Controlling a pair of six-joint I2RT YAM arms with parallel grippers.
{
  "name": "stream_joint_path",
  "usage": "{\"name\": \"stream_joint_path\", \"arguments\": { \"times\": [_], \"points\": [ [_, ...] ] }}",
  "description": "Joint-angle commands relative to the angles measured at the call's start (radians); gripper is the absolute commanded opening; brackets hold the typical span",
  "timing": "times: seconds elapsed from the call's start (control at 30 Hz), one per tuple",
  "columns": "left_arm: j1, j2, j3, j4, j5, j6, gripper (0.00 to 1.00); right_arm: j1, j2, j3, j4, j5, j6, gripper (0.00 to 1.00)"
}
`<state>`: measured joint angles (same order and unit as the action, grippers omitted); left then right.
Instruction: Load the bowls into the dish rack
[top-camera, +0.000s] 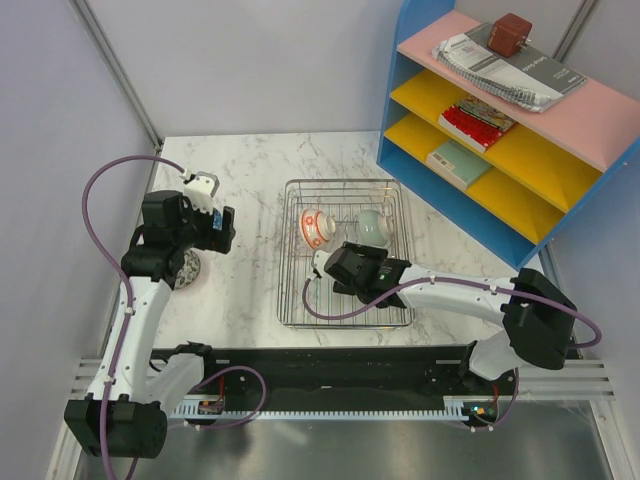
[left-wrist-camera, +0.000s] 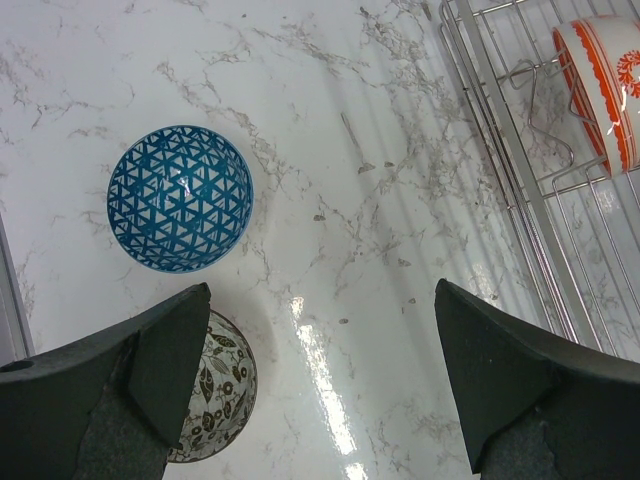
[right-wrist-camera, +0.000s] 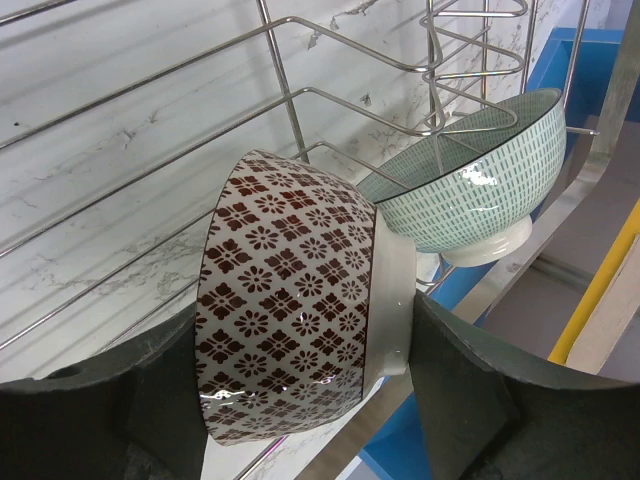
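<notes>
Closed in between the fingers of the right gripper (right-wrist-camera: 305, 395): a brown-and-white patterned bowl (right-wrist-camera: 290, 300), tipped on its side, foot ring against one finger and mouth turned toward the other. Just beyond the fingertips, a little toward the foot side and close to touching: the pale teal bowl (right-wrist-camera: 470, 195), leaning among the tines of the dish rack (right-wrist-camera: 290, 110) with much the same tilt. Ahead of and under the held bowl, only rack wires. Seen from above, inside the rack's outline near its middle, with the red-orange bowl (top-camera: 317, 228) further ahead beside the teal one. Probably calls for lowering the bowl on edge, tilt kept as it is, into the wires on the near side of the teal bowl, then letting go. Risks knocking the teal bowl if carried any further forward.

Over at the left gripper (left-wrist-camera: 320, 340): spread wide, holding nothing. Ahead of its fingers and off to one side, on the marble tabletop (left-wrist-camera: 350, 200): a blue triangle-patterned bowl (left-wrist-camera: 180, 197), mouth up. Right beneath one fingertip, partly hidden: a leaf-patterned bowl (left-wrist-camera: 220, 398), also mouth up. Off to the other side, the rack's edge. Nearer to both loose bowls than the right arm, so likely the one to fetch them.
</notes>
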<state>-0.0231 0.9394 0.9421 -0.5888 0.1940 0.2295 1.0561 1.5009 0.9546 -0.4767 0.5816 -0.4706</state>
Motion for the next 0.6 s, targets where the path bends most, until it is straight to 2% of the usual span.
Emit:
{"name": "stream_joint_path", "arguments": {
  "times": [0.0, 0.13, 0.2, 0.57],
  "points": [
    [0.005, -0.017, -0.006, 0.029, 0.022, 0.011, 1.0, 0.013, 0.021, 0.007, -0.08, -0.077, 0.02, 0.77],
    [0.006, -0.017, -0.005, 0.03, 0.019, 0.011, 1.0, 0.013, 0.016, 0.009, -0.086, -0.083, 0.015, 0.94],
    [0.006, -0.019, -0.006, 0.03, 0.022, 0.011, 1.0, 0.015, 0.015, 0.01, -0.092, -0.086, 0.015, 0.98],
    [0.008, -0.021, -0.002, 0.029, 0.022, 0.011, 1.0, 0.018, 0.019, 0.038, -0.131, -0.135, 0.021, 0.98]
  ]
}}
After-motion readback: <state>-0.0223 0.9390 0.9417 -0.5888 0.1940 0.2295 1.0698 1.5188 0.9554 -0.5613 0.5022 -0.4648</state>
